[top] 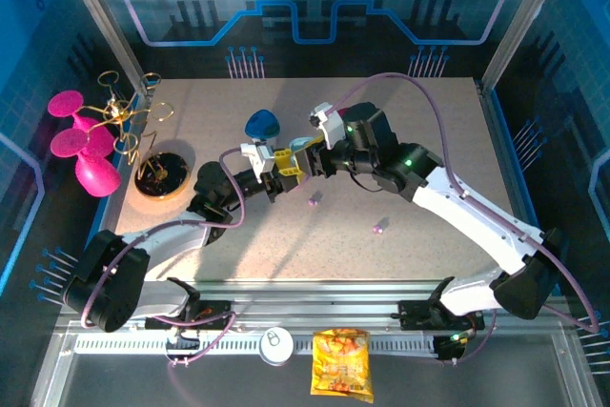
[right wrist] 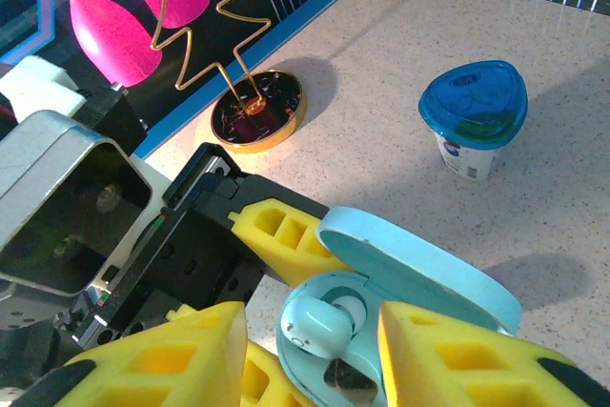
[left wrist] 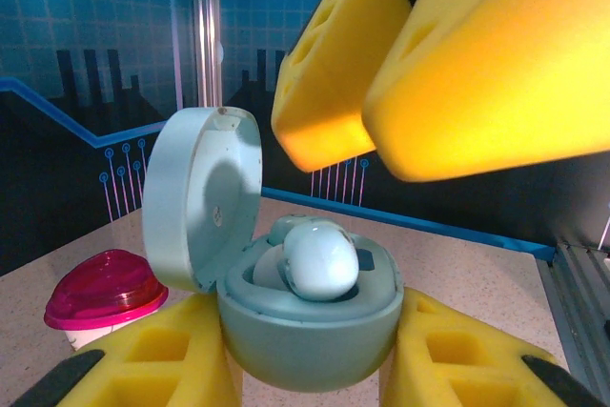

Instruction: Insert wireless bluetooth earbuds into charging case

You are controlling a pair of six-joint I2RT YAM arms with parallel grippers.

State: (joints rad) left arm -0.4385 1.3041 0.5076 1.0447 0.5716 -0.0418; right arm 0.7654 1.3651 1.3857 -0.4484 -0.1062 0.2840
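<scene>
**Figure.** Your left gripper [left wrist: 310, 369] is clenched on the case [left wrist: 305, 323], holding it steady with the lid tipped back so the wells face up. A light-blue earbud [left wrist: 319, 259] sits in the case, standing above its rim. Your right gripper [right wrist: 313, 323] hovers above it, jaws part open. A lilac bud [top: 315, 200] lies on the surface [top: 429, 140] near the case, and a second bud [top: 379, 228] lies farther off. You cannot tell whether the earbud is fully seated. It hides the well behind it.

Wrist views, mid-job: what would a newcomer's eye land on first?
The open pale-blue case, pinched in the left claw mid-table, with a light-blue earbud sitting in it. The right claw hangs open just above. Two pink earbuds lie loose on the table.
</scene>
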